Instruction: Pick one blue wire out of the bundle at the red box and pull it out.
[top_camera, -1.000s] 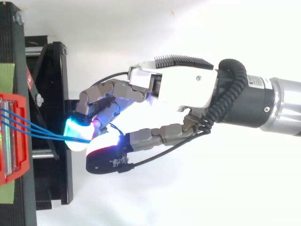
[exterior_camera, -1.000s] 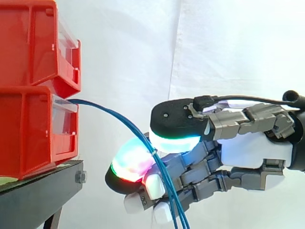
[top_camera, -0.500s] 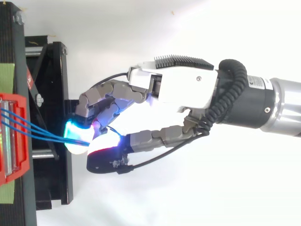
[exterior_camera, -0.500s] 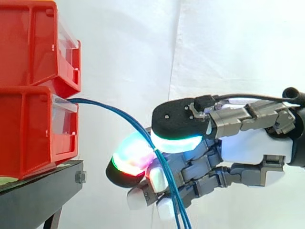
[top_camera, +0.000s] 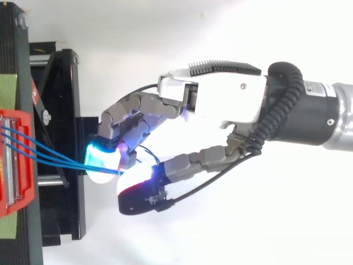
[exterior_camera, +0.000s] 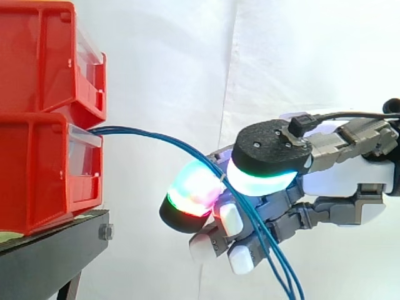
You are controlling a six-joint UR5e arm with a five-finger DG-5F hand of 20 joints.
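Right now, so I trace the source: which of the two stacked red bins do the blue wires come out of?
The lower red bin: the blue wires leave its clear front and arc to the hand. The upper bin has none.

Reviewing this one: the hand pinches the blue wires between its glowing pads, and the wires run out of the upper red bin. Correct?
Not quite. The hand does pinch the blue wires between its pads, but the wires run out of the lower red bin, not the upper red bin. The side view shows this.
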